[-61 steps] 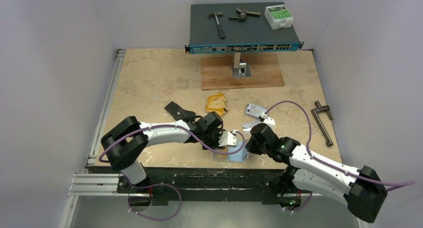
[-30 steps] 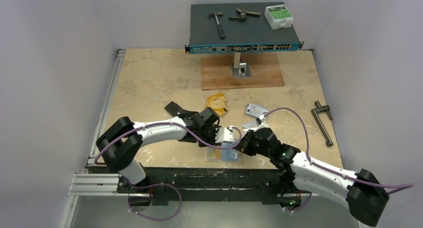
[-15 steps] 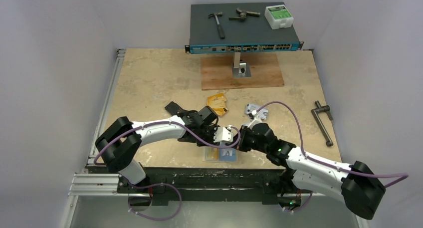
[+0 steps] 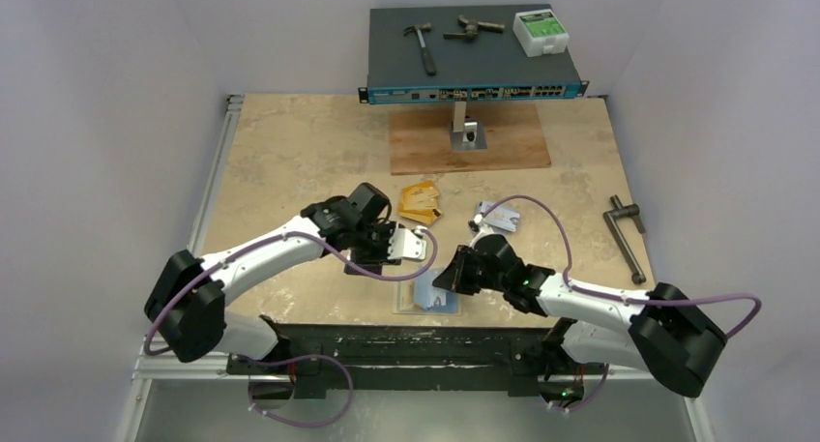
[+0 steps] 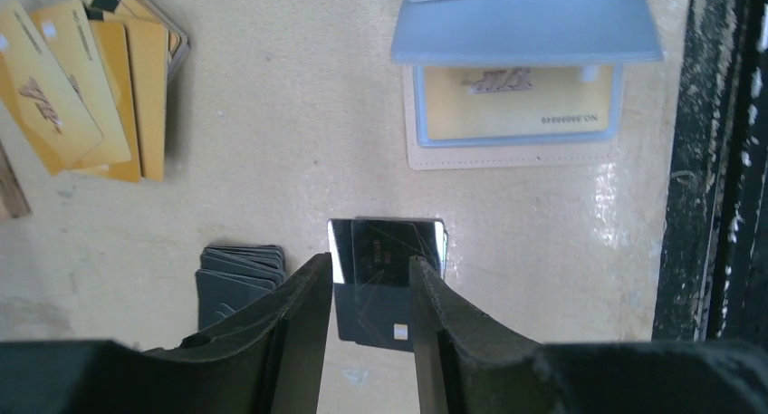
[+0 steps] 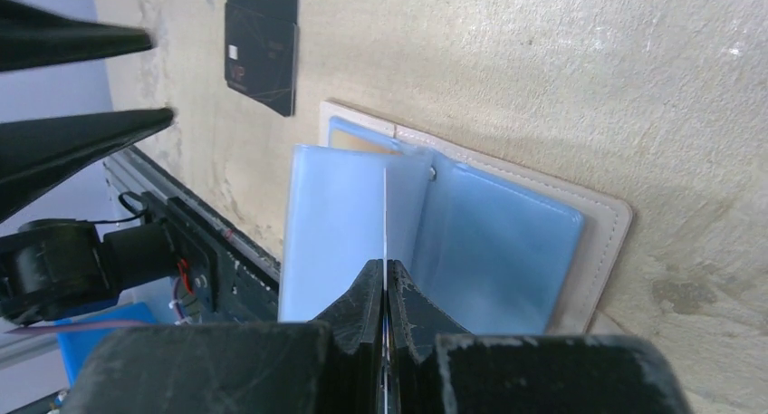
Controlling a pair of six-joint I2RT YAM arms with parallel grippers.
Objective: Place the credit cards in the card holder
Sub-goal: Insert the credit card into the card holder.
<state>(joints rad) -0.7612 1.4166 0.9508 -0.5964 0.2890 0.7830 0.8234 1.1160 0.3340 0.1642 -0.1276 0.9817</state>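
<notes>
Tan card holder [image 4: 423, 297] open at near edge of counter [image 4: 290, 152] | right tool [image 6: 385, 283] clamped on its blue leaf [image 6: 331, 233], baring a pocket | left tool [image 5: 369, 264] apart, empty | gold credit cards [image 5: 63, 97] piled beyond.

Your card holder [image 5: 507, 158] has a pale beige border and light-blue inner leaves. The gold card [image 5: 516, 106] in its pocket carries dark lettering. Near the card holder lies a glossy black card [image 5: 385, 251], and next to that a dark grey layered stack [image 5: 240, 274]. Farther from the card holder you have the orange-gold credit cards [image 5: 77, 88] with darker script, and the silvery blue-grey credit cards [image 4: 503, 215]. The surface [image 5: 290, 115] is cream, faintly mottled. The left gripper [image 5: 369, 262] and right gripper [image 6: 386, 274] are both plain black.
</notes>
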